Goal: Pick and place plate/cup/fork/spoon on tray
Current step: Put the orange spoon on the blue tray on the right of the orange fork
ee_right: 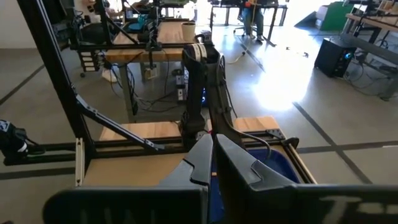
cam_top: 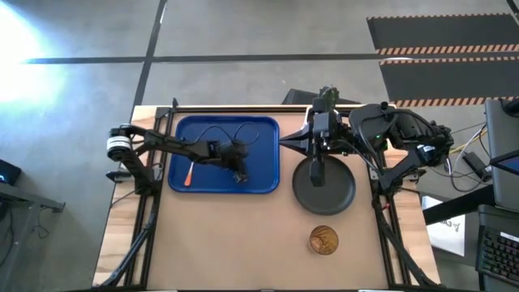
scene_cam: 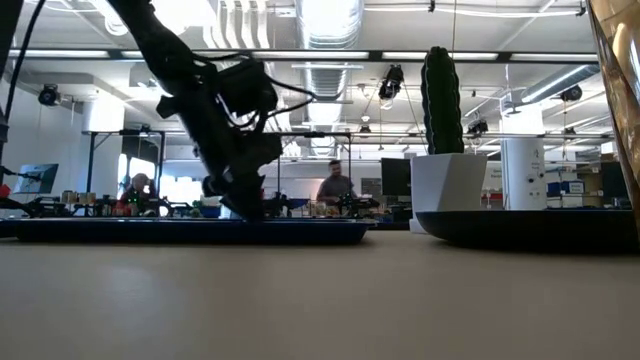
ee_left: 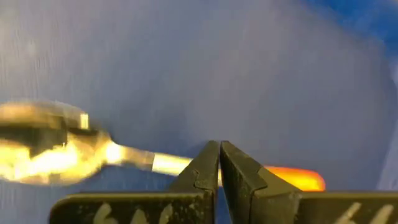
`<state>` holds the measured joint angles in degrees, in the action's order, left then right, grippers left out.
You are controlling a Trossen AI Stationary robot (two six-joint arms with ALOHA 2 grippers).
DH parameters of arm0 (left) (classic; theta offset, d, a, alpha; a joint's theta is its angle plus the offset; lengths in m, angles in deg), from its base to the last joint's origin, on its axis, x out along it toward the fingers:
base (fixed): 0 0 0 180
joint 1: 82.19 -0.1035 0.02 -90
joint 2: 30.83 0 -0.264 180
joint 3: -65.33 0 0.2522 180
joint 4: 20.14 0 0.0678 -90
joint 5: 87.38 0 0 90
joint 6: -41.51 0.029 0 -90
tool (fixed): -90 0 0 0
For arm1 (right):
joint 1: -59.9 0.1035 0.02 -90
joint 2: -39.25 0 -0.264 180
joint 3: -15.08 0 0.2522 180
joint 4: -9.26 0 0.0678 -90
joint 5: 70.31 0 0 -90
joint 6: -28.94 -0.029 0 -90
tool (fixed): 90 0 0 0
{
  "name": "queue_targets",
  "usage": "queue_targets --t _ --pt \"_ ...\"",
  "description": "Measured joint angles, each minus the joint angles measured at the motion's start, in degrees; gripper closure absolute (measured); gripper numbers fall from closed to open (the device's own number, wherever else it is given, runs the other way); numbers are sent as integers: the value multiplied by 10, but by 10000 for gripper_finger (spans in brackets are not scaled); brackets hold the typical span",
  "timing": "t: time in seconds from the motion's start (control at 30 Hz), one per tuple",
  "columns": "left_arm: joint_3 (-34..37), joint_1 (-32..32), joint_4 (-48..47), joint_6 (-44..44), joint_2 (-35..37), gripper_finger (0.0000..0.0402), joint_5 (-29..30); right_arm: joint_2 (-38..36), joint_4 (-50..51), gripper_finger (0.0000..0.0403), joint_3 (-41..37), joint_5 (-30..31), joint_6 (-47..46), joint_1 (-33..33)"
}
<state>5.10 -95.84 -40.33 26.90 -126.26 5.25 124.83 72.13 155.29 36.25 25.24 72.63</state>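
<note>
The blue tray (cam_top: 223,154) lies at the table's left. My left gripper (cam_top: 240,175) points down over the tray's right part, shut on the spoon (ee_left: 56,144), whose silver bowl and orange handle show in the left wrist view. An orange-handled piece, probably the fork (cam_top: 188,174), lies on the tray's left part. The black plate (cam_top: 324,188) rests flat on the table right of the tray. My right gripper (cam_top: 316,173) is over the plate, its fingers shut and empty (ee_right: 212,138). The amber cup (cam_top: 323,240) stands on the table near the front edge. My left gripper pinches the spoon between its two fingers where the silver neck meets the orange handle (ee_left: 186,167). The fingers come from above, pointing down, and lie across the spoon. The spoon lies level just over the tray floor; I cannot tell whether it rests on it.
A white pot with a green cactus (scene_cam: 445,150) stands behind the plate (scene_cam: 530,228). The cup (scene_cam: 615,80) is close to the low camera at the right. Bare table lies in front of the tray. People sit in the room beyond.
</note>
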Motion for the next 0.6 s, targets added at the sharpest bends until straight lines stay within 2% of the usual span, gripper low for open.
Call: queue_targets --t 0.6 --pt "-3 0 -209 -16 41 402 10 0 15 394 0 0 -6 0"
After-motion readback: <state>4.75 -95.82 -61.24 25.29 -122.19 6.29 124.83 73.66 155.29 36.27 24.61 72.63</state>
